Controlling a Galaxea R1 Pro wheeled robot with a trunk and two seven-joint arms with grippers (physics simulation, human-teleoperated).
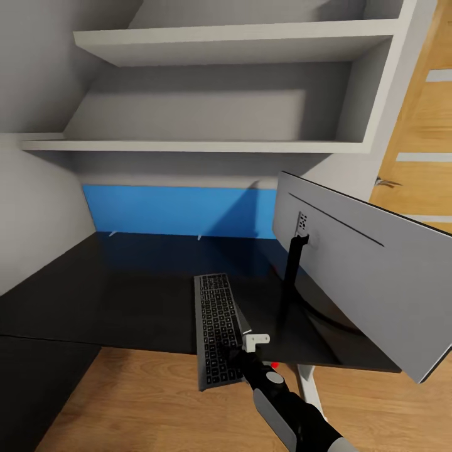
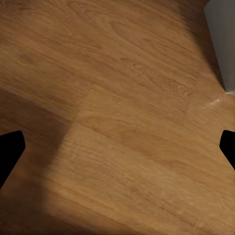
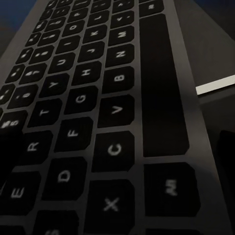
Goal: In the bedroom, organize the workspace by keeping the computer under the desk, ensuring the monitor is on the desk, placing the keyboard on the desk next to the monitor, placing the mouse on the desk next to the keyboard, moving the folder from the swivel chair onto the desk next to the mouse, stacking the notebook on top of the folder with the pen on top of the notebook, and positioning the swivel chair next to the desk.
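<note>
The slim keyboard (image 1: 216, 320) with dark keys lies lengthwise on the glossy black desk (image 1: 125, 295), its near end sticking out past the front edge. My right gripper (image 1: 242, 353) is at that end's right side, open over the keyboard; the keys (image 3: 98, 98) loom very close in the right wrist view. To the right stands the wide monitor (image 1: 376, 270), silver-grey back toward me, on a thin black neck (image 1: 292, 270). My left gripper (image 2: 117, 152) is open over light wood floor (image 2: 122, 73), its black fingertips (image 2: 10, 152) far apart.
A blue panel (image 1: 179, 210) runs along the wall behind the desk. White shelves (image 1: 220, 145) hang above it. An oak door (image 1: 420, 144) is at the right. The white desk leg (image 1: 307, 383) stands under the front edge, by my right arm.
</note>
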